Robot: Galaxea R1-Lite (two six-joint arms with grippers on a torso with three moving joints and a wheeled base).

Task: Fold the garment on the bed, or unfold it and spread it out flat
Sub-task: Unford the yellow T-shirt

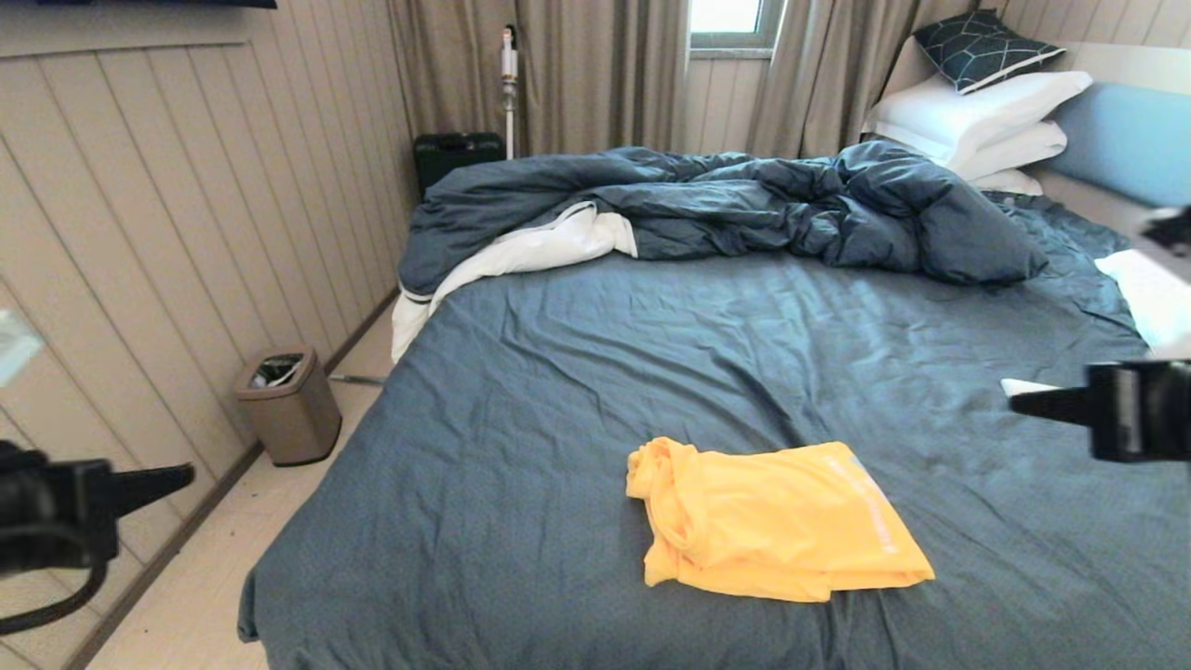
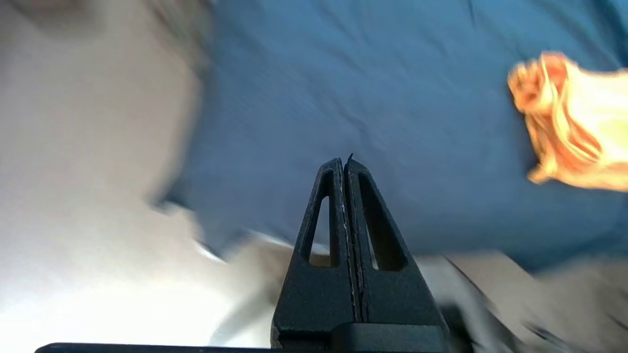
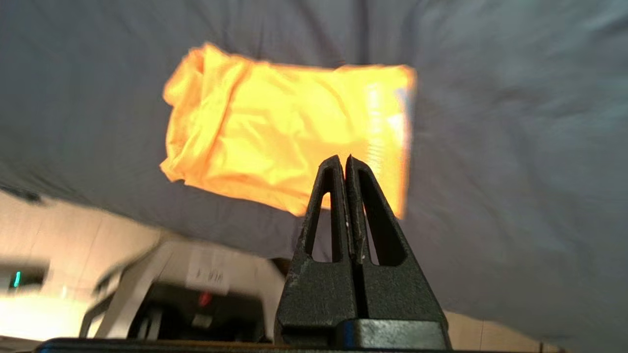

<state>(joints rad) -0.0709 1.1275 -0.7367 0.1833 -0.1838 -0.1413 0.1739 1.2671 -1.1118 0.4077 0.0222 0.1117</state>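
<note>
The garment [image 1: 777, 521], a bright yellow T-shirt, lies folded into a rough rectangle near the front of the bed [image 1: 605, 363], its left end bunched. It also shows in the left wrist view [image 2: 579, 122] and the right wrist view [image 3: 284, 132]. My left gripper [image 1: 186, 475] hangs shut over the floor, left of the bed and well apart from the shirt; its tips [image 2: 344, 159] press together with nothing between. My right gripper [image 1: 1016, 405] hovers shut above the sheet, right of the shirt and clear of it, tips [image 3: 343, 158] together.
A rumpled dark blue duvet [image 1: 744, 205] covers the far part of the bed, with white pillows [image 1: 977, 121] at the light blue headboard [image 1: 1126, 140]. A small beige bin [image 1: 287, 405] stands on the floor by the panelled wall. White paper lies at the bed's right edge [image 1: 1154, 298].
</note>
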